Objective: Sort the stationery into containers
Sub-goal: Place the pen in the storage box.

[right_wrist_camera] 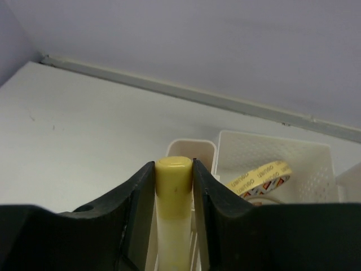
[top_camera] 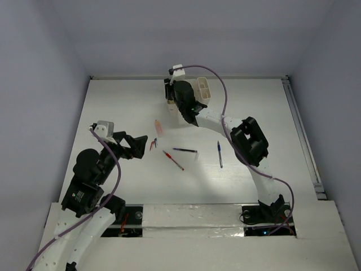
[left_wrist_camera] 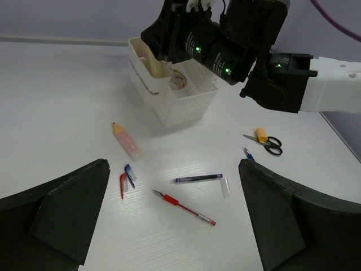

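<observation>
The right tool [right_wrist_camera: 173, 169] grasps the stick [right_wrist_camera: 174, 192] above the organizer [right_wrist_camera: 271, 148], over its left slot [right_wrist_camera: 192, 145]. The left tool [left_wrist_camera: 173, 169] hangs released. Next, lower the stick in and let go.

**A:** What does your right gripper [right_wrist_camera: 174, 167] have?

**B:** You have a yellow stick [right_wrist_camera: 174, 189] pinched upright between the two black jaws, one pressed against each side. Its rounded top shows just above their tips.

**A:** And the organizer?

**B:** The white organizer [right_wrist_camera: 293, 144] sits just beyond your jaws. Your stick lines up with its narrow side compartment and covers part of that compartment's near rim. You cannot tell whether the stick's lower end is inside.

**A:** Anything in it?

**B:** A tape roll [right_wrist_camera: 262, 176], yellowish with red and dark print, leans tilted in the large compartment beside your stick.

**A:** Around it?

**B:** You see white table [right_wrist_camera: 73, 130] on the left and a grey wall [right_wrist_camera: 197, 39] behind.
</observation>
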Available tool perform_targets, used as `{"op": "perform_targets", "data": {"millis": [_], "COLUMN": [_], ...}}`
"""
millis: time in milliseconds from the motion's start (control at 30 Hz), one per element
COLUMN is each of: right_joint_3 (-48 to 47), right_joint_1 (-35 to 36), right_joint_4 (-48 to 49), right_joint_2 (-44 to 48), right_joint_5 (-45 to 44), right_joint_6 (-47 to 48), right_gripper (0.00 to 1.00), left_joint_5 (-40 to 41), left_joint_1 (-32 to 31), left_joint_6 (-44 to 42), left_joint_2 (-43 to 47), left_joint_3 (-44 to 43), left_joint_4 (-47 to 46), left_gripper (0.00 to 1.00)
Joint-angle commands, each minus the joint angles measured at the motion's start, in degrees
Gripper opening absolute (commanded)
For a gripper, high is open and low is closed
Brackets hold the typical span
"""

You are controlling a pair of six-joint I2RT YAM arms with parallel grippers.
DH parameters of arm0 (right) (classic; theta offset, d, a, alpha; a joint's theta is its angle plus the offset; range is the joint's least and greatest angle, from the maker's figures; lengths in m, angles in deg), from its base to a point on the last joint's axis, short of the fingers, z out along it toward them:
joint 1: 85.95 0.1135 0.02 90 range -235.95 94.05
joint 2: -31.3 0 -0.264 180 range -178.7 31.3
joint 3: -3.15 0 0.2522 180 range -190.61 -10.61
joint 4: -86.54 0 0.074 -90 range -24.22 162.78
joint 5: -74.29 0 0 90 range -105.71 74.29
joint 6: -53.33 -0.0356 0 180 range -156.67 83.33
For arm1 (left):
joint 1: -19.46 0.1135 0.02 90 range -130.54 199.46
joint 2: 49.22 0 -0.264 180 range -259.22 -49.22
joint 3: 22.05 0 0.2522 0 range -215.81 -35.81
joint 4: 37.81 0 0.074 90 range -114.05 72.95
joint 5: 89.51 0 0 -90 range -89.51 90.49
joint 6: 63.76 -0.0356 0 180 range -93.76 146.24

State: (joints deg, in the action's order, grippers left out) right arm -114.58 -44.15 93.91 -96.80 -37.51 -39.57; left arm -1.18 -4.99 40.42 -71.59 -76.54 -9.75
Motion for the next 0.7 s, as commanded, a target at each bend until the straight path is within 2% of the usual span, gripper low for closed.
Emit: {"op": "perform_targets", "data": {"millis": [0, 33, 67, 233, 267, 367, 433, 567, 667], "right_joint_3": [1.48, 2.7, 3.58, 11.31, 15.15, 19.22, 23.0, 29.51, 35.31], "right_joint_1": [0.03, 0.03, 0.03, 0.03, 0.03, 0.03, 0.03, 0.03, 0.03], "right_joint_4": [4.19, 4.36, 4.54, 3.83, 4.27, 2.44, -1.58, -8.98, -10.84], "right_joint_2": [6.36, 7.06, 7.94, 18.3, 20.14, 26.48, 30.51, 35.26, 37.21], "right_joint_5": [0.71, 0.88, 0.97, 2.03, 2.29, 2.2, 2.38, 4.22, 8.34], "right_joint_6": [-0.09, -0.44, -0.62, -4.39, -5.27, -7.11, -8.09, -12.38, -15.02], "right_gripper": [0.44, 0.51, 0.52, 0.56, 0.6, 0.6, 0.53, 0.16, 0.12], "left_joint_5": [-1.14, -1.23, -1.23, -1.23, -1.32, -1.67, -1.84, -1.84, -2.11], "left_joint_1": [0.72, 0.72, 0.72, 0.72, 1.24, 1.24, 1.24, 1.24, 1.24], "left_joint_6": [-0.64, -0.64, -0.64, -0.64, -0.64, -0.73, -0.73, -0.55, -0.38], "left_joint_2": [-0.83, -0.92, -0.92, -0.57, -0.74, -1.18, -1.1, -0.75, -0.74], "left_joint_3": [0.3, 0.3, 0.3, 0.48, 0.39, 0.39, 0.39, 0.48, 0.48], "left_joint_4": [-3.58, -3.58, -3.58, -3.76, -3.76, -3.76, -3.76, -3.93, -3.85], "left_gripper": [0.99, 0.99, 0.99, 0.99, 0.99, 0.99, 0.99, 0.99, 0.99]}}
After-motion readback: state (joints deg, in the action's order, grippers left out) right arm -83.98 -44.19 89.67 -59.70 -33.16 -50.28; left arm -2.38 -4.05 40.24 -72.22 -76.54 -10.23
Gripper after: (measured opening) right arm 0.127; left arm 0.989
